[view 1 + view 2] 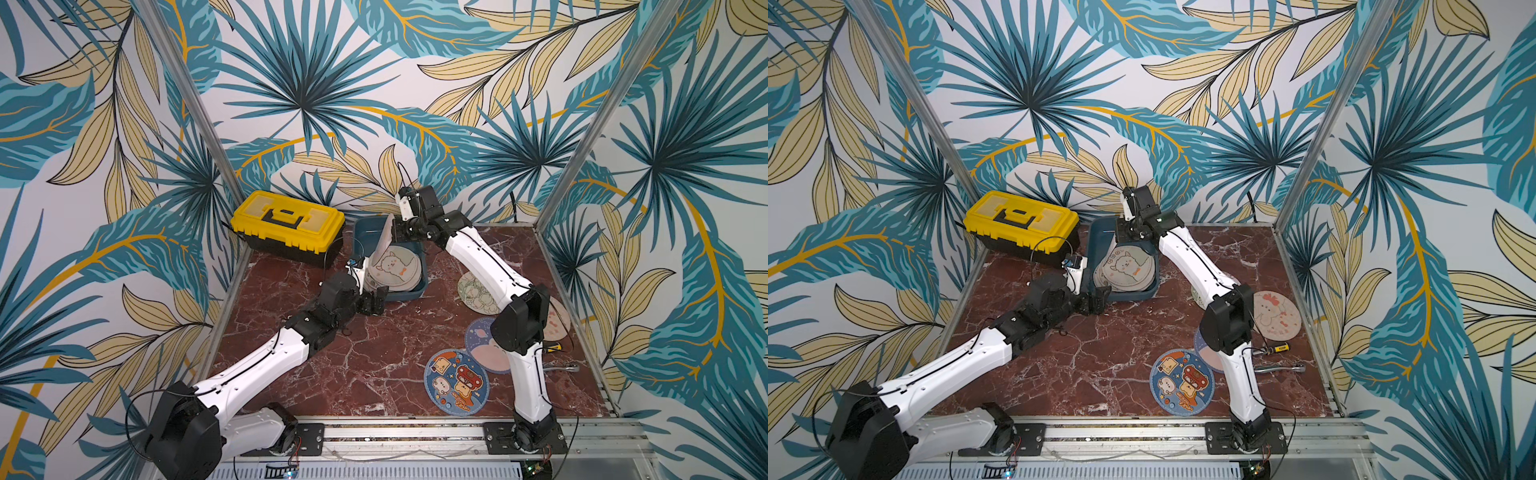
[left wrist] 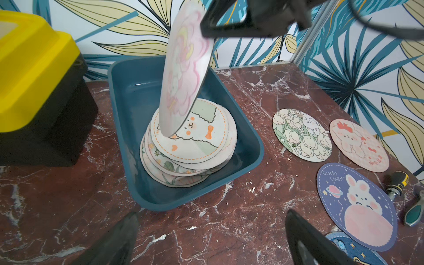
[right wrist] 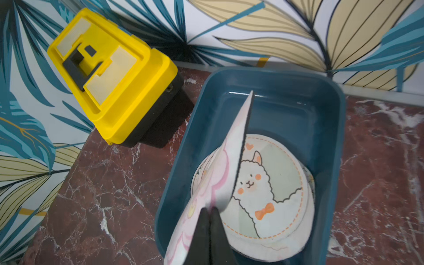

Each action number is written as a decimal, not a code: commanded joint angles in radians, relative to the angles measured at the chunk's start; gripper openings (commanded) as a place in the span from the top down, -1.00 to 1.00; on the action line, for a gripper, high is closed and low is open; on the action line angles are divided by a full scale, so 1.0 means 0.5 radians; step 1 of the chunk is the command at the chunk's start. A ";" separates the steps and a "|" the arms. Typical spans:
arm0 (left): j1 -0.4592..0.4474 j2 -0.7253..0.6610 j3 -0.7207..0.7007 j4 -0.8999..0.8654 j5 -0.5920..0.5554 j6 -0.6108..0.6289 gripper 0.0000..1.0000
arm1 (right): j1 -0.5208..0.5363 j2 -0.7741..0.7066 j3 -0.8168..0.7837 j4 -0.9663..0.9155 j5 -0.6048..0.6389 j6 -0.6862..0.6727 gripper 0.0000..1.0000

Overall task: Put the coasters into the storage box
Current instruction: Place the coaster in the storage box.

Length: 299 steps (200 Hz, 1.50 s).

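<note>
Currently, your right fingers [image 3: 200,234] are clamped shut on the edge of the pink floral coaster [image 2: 183,68], holding it nearly upright over the storage box [image 2: 183,199], its lower rim touching or just above the stack of coasters [image 2: 199,142] lying inside. Your left fingers [image 2: 119,243] stand wide apart and empty, just beside the box's near end, high over the desk [image 1: 374,365]. Four coasters lie flat on the desk to the right of the box: the tulip coaster [image 2: 300,135], pink bunny coaster [image 2: 358,144], navy bunny coaster [image 2: 355,206] and blue cartoon coaster [image 1: 456,382].

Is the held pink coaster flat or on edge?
On edge: the right gripper holds the pink coaster nearly upright above the stack in the storage box.
</note>
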 commanded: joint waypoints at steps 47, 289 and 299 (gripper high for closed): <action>0.000 -0.064 -0.088 0.092 -0.052 0.017 -0.99 | 0.009 0.108 -0.219 0.028 -0.046 0.022 1.00; -0.001 -0.039 -0.086 0.093 -0.015 -0.027 -0.99 | -0.108 0.187 -0.418 -0.059 0.395 0.074 1.00; 0.000 -0.033 -0.087 0.092 -0.009 -0.032 -0.99 | -0.110 0.203 -0.416 -0.074 0.389 0.079 1.00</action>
